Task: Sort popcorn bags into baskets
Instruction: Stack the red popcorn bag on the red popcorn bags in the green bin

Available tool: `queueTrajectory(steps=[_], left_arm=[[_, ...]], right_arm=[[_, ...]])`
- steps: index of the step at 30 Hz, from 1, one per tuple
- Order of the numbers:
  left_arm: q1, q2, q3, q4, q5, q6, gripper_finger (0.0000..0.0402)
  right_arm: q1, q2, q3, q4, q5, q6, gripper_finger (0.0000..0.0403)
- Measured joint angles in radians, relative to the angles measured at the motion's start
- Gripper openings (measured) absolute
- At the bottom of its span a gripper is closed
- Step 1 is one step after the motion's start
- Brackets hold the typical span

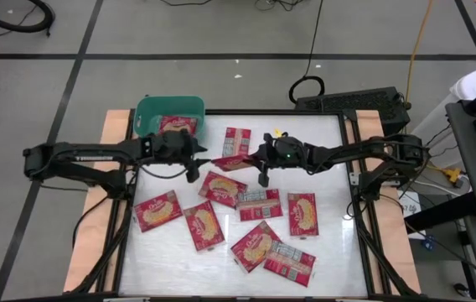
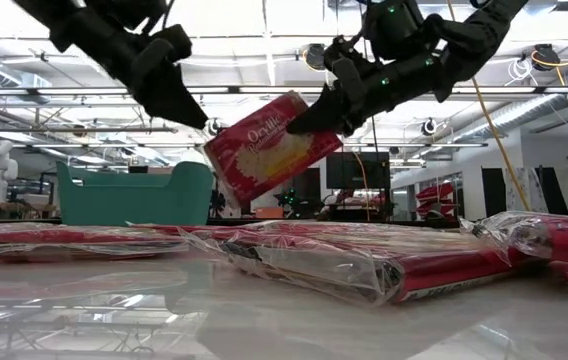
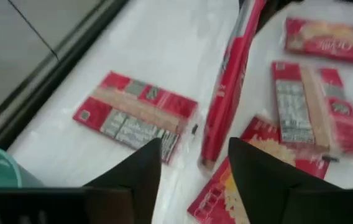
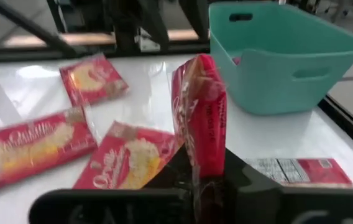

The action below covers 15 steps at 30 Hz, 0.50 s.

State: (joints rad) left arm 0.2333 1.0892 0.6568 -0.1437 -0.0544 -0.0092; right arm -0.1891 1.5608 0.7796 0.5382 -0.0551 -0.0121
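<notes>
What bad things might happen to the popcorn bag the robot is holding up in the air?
The right gripper pinches the lifted popcorn bag only at one edge, so it might slip and land on the bags on the table. The left gripper is open right beside it; if it closes off-target, the handover may fail. The basket already holds a bag and is small, so a sloppy drop could miss it.

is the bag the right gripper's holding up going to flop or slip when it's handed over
Probably fairly stiff: the bag, pinched at one end by the right gripper, sticks out flat without drooping. Its glossy wrapper may be slippery. The left gripper is open near its edge.
</notes>
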Motion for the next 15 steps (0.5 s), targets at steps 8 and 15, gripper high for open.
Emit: queueTrajectory(steps=[8,15], left_arm=[[0.000,-0.069,-0.274,0.494,0.056,-0.036,0.0228],[0.000,-0.069,-0.381,0.847,0.104,-0.031,0.0230]], right_arm=[[0.007,0.000,-0.099,0.310,-0.002,0.052,0.0006],[0.026,0.001,-0.113,0.435,-0.001,0.068,0.0007]])
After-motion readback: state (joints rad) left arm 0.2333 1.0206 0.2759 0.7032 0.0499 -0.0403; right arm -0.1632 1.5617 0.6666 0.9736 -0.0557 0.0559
